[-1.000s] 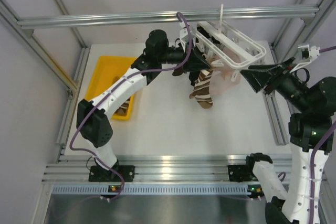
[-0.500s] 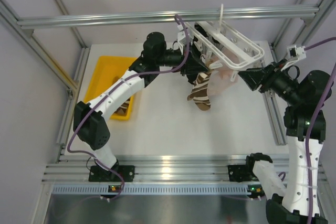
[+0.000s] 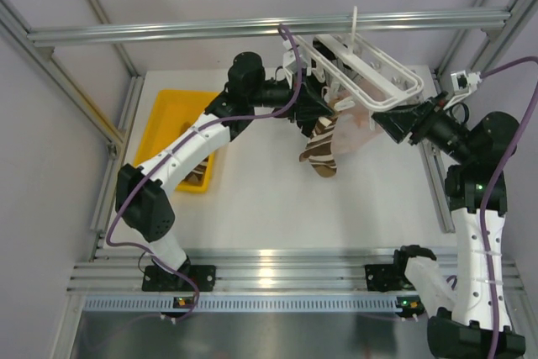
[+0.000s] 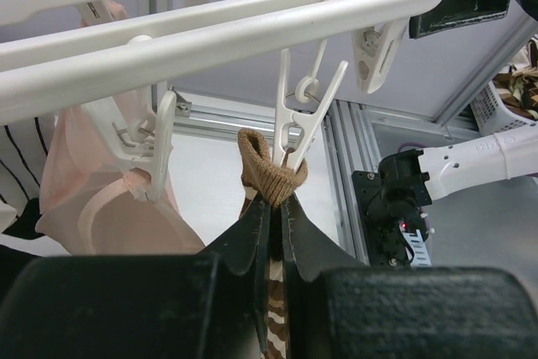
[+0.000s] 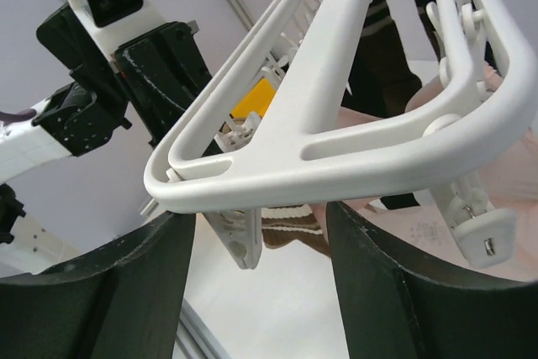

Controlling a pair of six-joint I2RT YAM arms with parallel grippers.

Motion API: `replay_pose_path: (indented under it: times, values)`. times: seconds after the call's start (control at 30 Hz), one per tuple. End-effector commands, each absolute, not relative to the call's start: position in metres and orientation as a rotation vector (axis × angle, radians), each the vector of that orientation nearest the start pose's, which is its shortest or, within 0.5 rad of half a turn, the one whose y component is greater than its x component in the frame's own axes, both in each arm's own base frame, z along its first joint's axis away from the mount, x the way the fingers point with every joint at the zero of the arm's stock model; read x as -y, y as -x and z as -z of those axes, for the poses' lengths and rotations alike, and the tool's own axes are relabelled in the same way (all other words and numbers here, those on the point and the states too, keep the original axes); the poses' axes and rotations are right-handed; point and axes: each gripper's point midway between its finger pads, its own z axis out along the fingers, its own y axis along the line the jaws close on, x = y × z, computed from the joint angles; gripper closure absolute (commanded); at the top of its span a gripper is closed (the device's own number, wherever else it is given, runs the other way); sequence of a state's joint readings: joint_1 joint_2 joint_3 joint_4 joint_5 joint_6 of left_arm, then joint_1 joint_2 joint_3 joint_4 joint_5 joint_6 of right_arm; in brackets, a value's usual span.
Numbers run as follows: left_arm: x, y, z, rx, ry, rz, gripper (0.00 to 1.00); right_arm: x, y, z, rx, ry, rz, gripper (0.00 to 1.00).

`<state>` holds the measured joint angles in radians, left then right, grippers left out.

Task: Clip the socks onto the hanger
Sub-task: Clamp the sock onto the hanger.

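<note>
**Item: sock-to-clip step, in hand**

- Hanger [image 3: 363, 63]: white frame, hung at 1 o'clock over the table, tilted. Pink garment [image 4: 92, 199] already hangs from a neighbouring clip.
- Sock [image 4: 271, 176], brown with cream stripes: dangles under the hanger near table centre. Its cuff is raised to the mouth of one clip [image 4: 304, 115]. Whether the clip has bitten it cannot be told.
- Left gripper [image 4: 273, 237]: fingers pressed together, pinching the sock just below the cuff.
- Right gripper [image 5: 256, 218]: fingers spread, reaching in from 3 o'clock, with the hanger's corner across the gap. Contact cannot be told.
- Tray [image 3: 172, 111]: yellow, at 9 o'clock, with more fabric inside.

**Handling notes (judgement):**
- The cuff needs to sit deep between the clip's lower tips, with both fabric layers inside, not only the folded edge.
- The right gripper should steady the frame so the clip does not swing away from the push.
- Release the pinch only once the clip bears the sock's weight.
- Risk: a shallow bite that lets the cuff slip out.
</note>
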<state>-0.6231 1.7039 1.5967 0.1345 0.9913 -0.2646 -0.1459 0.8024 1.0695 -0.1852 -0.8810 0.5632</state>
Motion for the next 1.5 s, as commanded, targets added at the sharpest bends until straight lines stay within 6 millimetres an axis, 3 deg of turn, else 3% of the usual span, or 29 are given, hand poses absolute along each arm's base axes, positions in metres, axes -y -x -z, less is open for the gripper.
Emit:
replay_pose_path:
  times: [0.0, 0.27, 0.63, 0.87, 0.9, 1.0, 1.07, 1.1, 1.17, 1.2, 1.3, 1.43, 1.47]
  values:
    - [0.388, -0.278, -0.403, -1.244, -1.130, 1.412, 0.91, -0.126, -0.238, -0.426, -1.498, 0.271, -1.033, 0.36]
    - [0.389, -0.279, -0.403, -1.240, -1.130, 1.412, 0.91, -0.130, -0.237, -0.426, -1.511, 0.311, -1.017, 0.31]
    - [0.389, -0.279, -0.404, -1.237, -1.129, 1.415, 0.90, -0.138, -0.239, -0.426, -1.492, 0.358, -0.968, 0.35]
    - [0.388, -0.282, -0.404, -1.259, -1.104, 1.396, 0.82, -0.139, -0.238, -0.431, -1.482, 0.354, -0.970, 0.56]
    - [0.386, -0.281, -0.407, -1.258, -1.098, 1.386, 0.73, -0.140, -0.238, -0.431, -1.484, 0.352, -0.972, 0.59]
    - [0.381, -0.286, -0.411, -1.281, -1.060, 1.318, 0.58, -0.139, -0.235, -0.432, -1.481, 0.331, -0.969, 0.66]
    - [0.375, -0.286, -0.412, -1.282, -1.060, 1.263, 0.52, -0.139, -0.233, -0.433, -1.480, 0.324, -0.972, 0.69]
    - [0.369, -0.283, -0.421, -1.263, -1.043, 1.230, 0.52, -0.138, -0.233, -0.434, -1.481, 0.311, -0.966, 0.71]
    - [0.364, -0.276, -0.420, -1.238, -1.061, 1.184, 0.52, -0.138, -0.231, -0.435, -1.482, 0.296, -0.971, 0.73]
    - [0.357, -0.268, -0.431, -1.199, -1.055, 1.146, 0.51, -0.136, -0.232, -0.436, -1.484, 0.277, -0.969, 0.74]
    - [0.361, -0.247, -0.436, -1.118, -1.097, 1.053, 0.51, -0.134, -0.234, -0.438, -1.479, 0.238, -0.962, 0.78]
    - [0.387, -0.228, -0.437, -1.079, -1.076, 0.923, 0.51, -0.130, -0.237, -0.441, -1.484, 0.169, -0.974, 0.86]
    - [0.392, -0.227, -0.436, -1.061, -1.082, 0.876, 0.50, -0.137, -0.232, -0.441, -1.483, 0.188, -0.998, 0.89]
